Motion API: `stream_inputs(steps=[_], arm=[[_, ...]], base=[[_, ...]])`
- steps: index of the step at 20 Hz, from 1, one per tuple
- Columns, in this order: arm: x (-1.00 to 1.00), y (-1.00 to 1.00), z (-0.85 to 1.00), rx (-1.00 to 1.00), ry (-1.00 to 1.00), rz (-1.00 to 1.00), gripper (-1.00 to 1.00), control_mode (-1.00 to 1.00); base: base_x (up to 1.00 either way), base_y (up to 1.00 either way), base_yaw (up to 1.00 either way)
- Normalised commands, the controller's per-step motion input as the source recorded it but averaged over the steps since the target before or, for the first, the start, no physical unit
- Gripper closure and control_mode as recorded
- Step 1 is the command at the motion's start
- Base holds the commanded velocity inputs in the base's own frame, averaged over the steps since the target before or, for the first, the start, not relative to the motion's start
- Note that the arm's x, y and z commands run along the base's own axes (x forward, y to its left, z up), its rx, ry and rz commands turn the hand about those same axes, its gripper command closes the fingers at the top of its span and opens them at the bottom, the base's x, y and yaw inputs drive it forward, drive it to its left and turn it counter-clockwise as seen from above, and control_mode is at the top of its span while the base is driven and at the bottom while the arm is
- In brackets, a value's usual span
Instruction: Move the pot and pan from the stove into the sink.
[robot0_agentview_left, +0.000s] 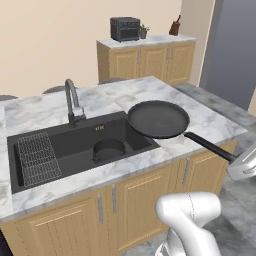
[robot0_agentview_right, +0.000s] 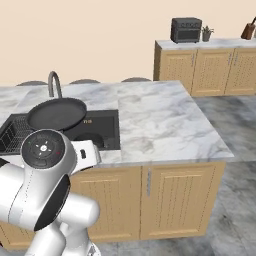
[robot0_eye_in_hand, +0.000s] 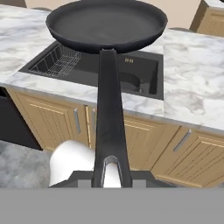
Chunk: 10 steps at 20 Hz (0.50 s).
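Pan (robot0_agentview_left: 158, 118), clamped at its handle end by the gripper (robot0_agentview_left: 243, 165), hangs in front of the sink and the already-sunk pot (robot0_agentview_left: 108, 148); next move: shift toward 12 o'clock, lower, release.

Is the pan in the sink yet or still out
Out. The pan is held level by its handle in the claw, up in front of the sink, where the pot already sits.

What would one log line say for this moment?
hand: shut on pan handle | pan: held up in front of sink | pot: in sink
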Motion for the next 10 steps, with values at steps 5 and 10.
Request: stream_inputs(steps=[5,10], arm=[[0.0,0.0,0.0,0.0,0.0,0.0,1.0,1.0],[0.0,0.0,0.0,0.0,0.0,0.0,1.0,1.0]], base=[[0.11,0.11,0.04],[0.0,0.0,0.09]])
